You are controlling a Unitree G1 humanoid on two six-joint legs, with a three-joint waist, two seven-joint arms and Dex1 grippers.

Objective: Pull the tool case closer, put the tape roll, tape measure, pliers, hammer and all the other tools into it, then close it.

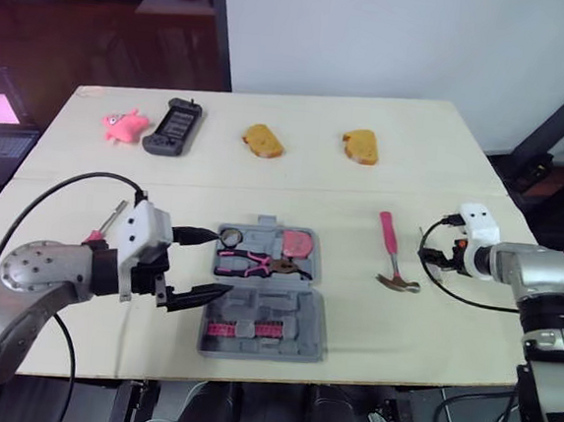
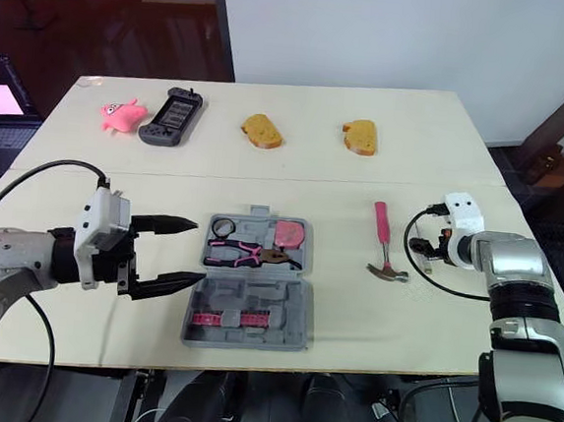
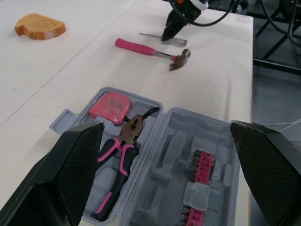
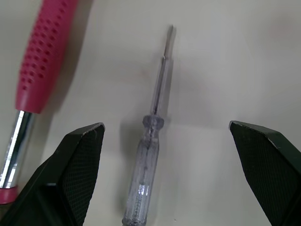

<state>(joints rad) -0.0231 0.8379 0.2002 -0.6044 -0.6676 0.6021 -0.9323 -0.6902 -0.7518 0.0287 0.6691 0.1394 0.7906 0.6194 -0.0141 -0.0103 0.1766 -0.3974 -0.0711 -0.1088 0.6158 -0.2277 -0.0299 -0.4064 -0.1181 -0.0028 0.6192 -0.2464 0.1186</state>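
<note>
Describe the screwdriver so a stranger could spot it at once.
Find the open grey tool case near the front edge of the table, then look toward the robot's right to the pink-handled hammer. Just past it, at the open right gripper, lies the screwdriver: slim, with a clear handle and thin metal shaft, not pink.

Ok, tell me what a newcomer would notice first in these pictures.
The open grey tool case near the front edge of the table stands out, with pink-handled pliers and a pink tape measure inside, and the left gripper open at its left side. To its right lies the pink-handled hammer, and beyond it the right gripper is poised open over a clear screwdriver.
</note>
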